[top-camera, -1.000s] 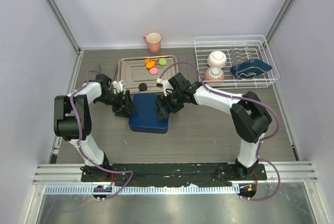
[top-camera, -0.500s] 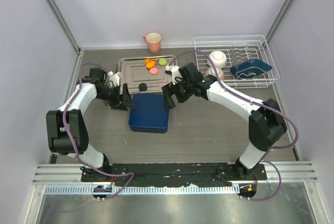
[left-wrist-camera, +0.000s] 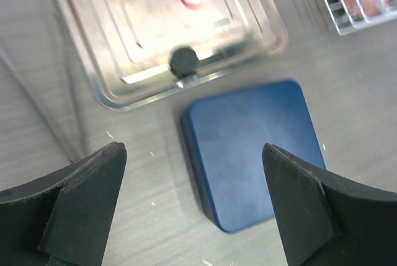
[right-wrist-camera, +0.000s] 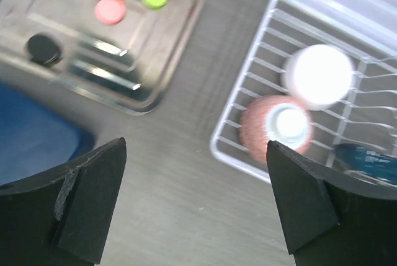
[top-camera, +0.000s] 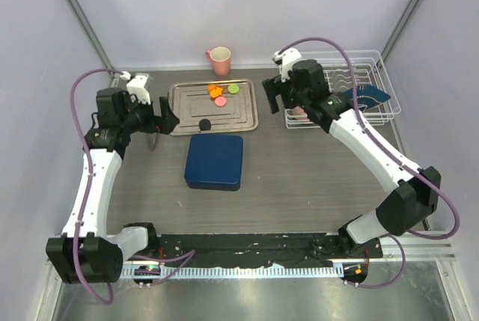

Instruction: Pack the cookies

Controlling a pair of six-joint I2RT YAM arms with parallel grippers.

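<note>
Cookies (top-camera: 218, 93) sit between left pincer (top-camera: 168, 118) and right pincer (top-camera: 274, 99).

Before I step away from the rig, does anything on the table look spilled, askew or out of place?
Nothing is spilled or damaged. One small oddity: the black cookie lies alone at the edge of the tray nearest the blue box, apart from the orange, pink and green cookies clustered at the far side.

Left gripper (left-wrist-camera: 192, 173) and right gripper (right-wrist-camera: 195, 160) hover, jaws apart.
</note>
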